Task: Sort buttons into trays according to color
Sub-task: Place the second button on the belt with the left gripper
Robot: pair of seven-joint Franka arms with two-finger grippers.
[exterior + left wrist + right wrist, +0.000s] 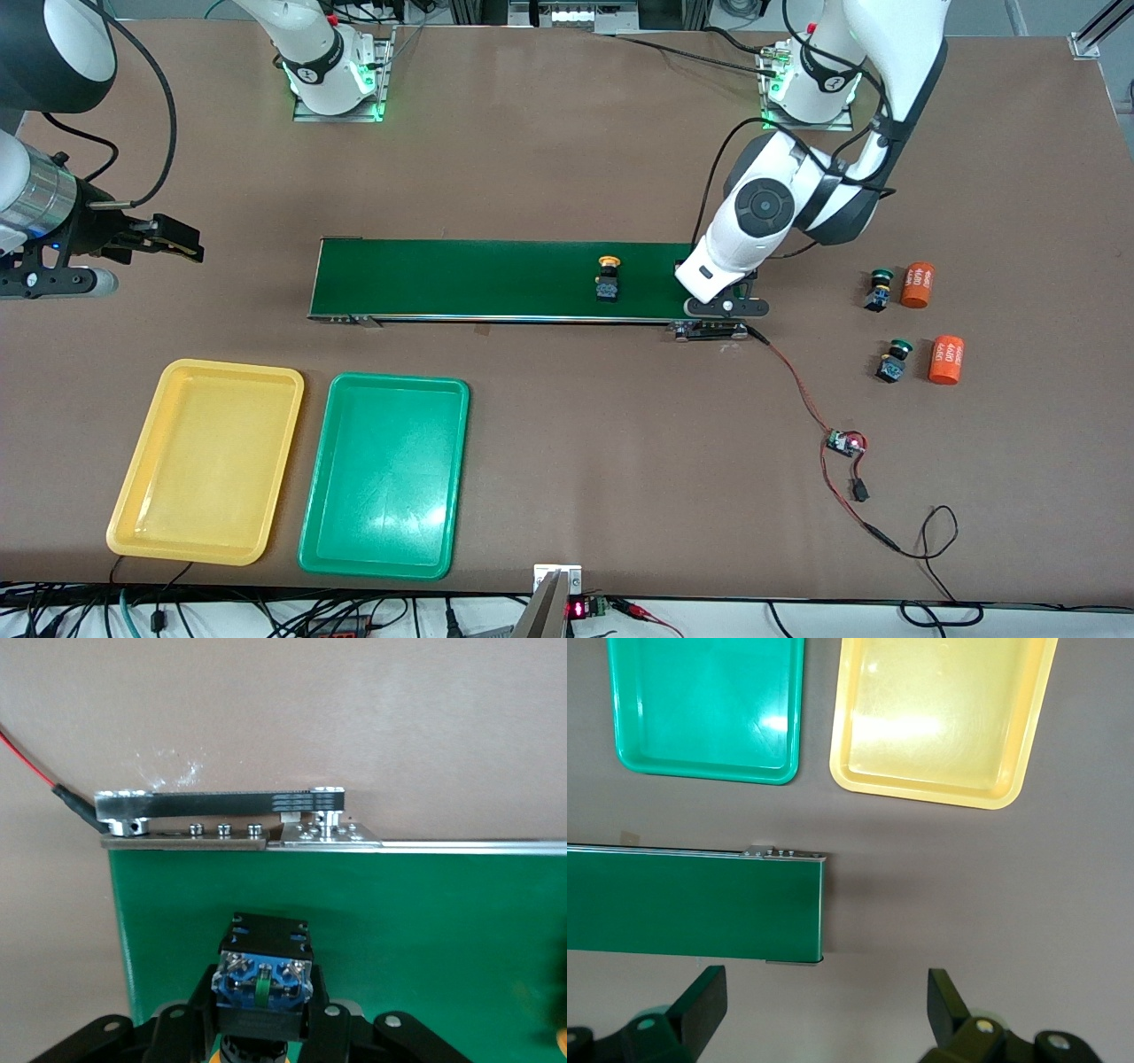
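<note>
The left gripper point(261, 1028) hangs over the conveyor belt's point(496, 279) end toward the left arm, fingers clamped on a button point(263, 979) with its blue-and-black body showing; the cap colour cannot be told. The belt's metal edge rail point(230, 837) lies just past it, bare table around.

A yellow button point(608, 278) stands on the belt at nine o'clock from that gripper. Two green buttons point(879, 289) point(893, 360) sit at three o'clock, each beside an orange cylinder point(919, 284) point(945, 359). Red wiring point(797, 390) trails toward the front camera.

The right gripper point(824, 1010) waits spread wide and empty over open table off the belt's other end. The yellow tray point(208, 461) and green tray point(386, 474) lie side by side, nearer the front camera than the belt.
</note>
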